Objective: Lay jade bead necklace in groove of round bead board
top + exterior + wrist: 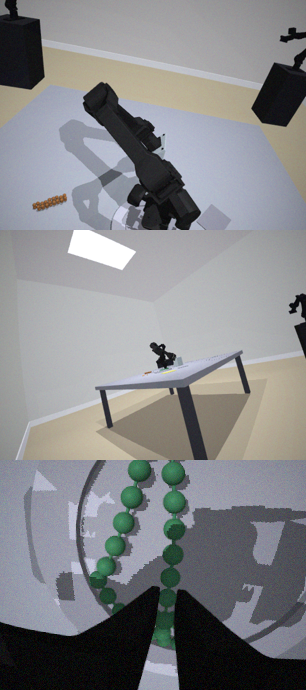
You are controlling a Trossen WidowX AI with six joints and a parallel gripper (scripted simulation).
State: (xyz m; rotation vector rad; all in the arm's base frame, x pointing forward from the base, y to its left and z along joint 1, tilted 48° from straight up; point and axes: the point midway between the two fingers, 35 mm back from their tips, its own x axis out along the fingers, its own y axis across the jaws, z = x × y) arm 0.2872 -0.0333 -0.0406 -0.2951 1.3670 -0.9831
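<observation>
"Where's the jade bead necklace [163,369] [174,501]?"

"On the round bead board [118,215] [157,371] [45,535]. In the wrist view, two green strands run across the pale disc, inside a dark curved line. The left strand bends outward and meets that line low on its left side. The right one runs almost straight down between the fingertips."

"So the necklace isn't lying round in a ring?"

"Those two strands cut across the middle of the board. Part of the loop is hidden behind the black fingers."

"And the gripper [165,367] [166,595]?"

"Nearly closed, with just a narrow gap, and holding nothing; a shaded bead shows between the two fingers, on the board below."

"How is the arm [125,135] [160,351] posed?"

"Folded over: elbow high, forearm sloping down to the board, gripper pointing down at it. From the top view, the wrist covers much of the board."

"Anything else on the table [212,162] [140,381]?"

"A cluster of orange beads [50,202] [148,373], well apart from the board in the top view. A flat grey square [214,217] lies on the board's other side, and the exterior view shows a thin yellow strip [168,372] near the board."
</observation>
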